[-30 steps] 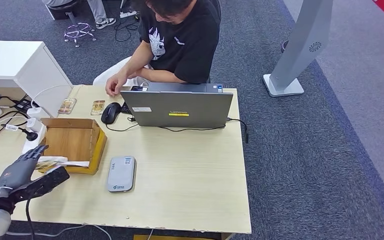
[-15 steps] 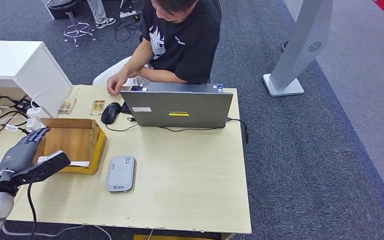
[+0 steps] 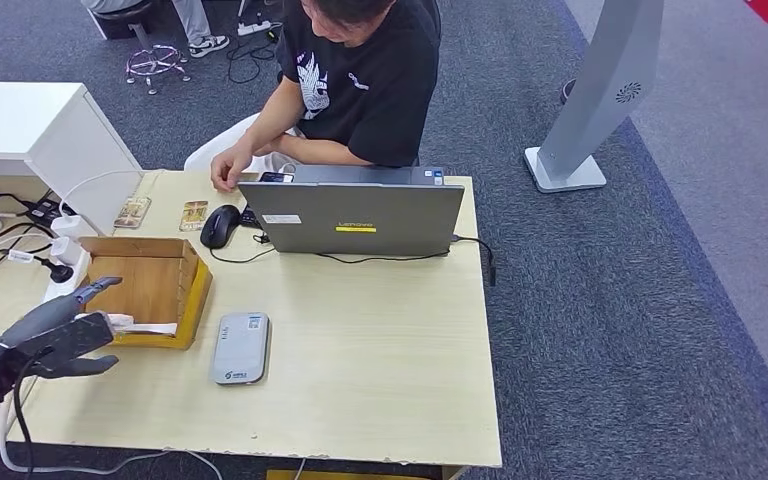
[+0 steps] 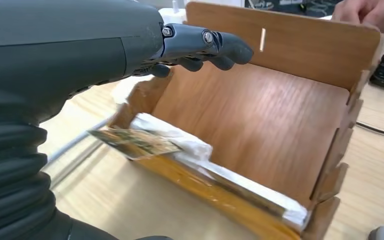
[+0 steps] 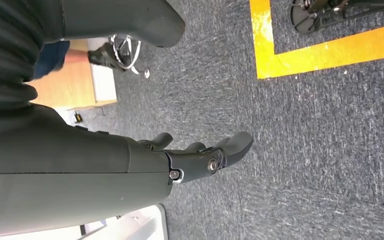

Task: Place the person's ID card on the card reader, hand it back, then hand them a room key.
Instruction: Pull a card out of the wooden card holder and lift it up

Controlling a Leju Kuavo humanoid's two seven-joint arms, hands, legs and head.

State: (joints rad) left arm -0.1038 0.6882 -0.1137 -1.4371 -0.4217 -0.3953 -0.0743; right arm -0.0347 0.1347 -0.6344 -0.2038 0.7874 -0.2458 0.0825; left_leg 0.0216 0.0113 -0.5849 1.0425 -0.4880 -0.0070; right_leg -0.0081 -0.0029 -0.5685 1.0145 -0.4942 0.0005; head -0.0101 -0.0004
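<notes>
Left robot hand at the card box

The left robot hand (image 3: 55, 325) hovers spread and empty; a card (image 4: 132, 142) juts from the wooden box (image 3: 150, 285) just below it, long axis crosswise.

Patterned card (image 4: 132, 142) at the wooden box's (image 4: 260, 110) front edge blurred, left arm cut off by the frame corner, laptop (image 3: 352, 216) hiding the person's (image 3: 360, 80) lap.
</notes>
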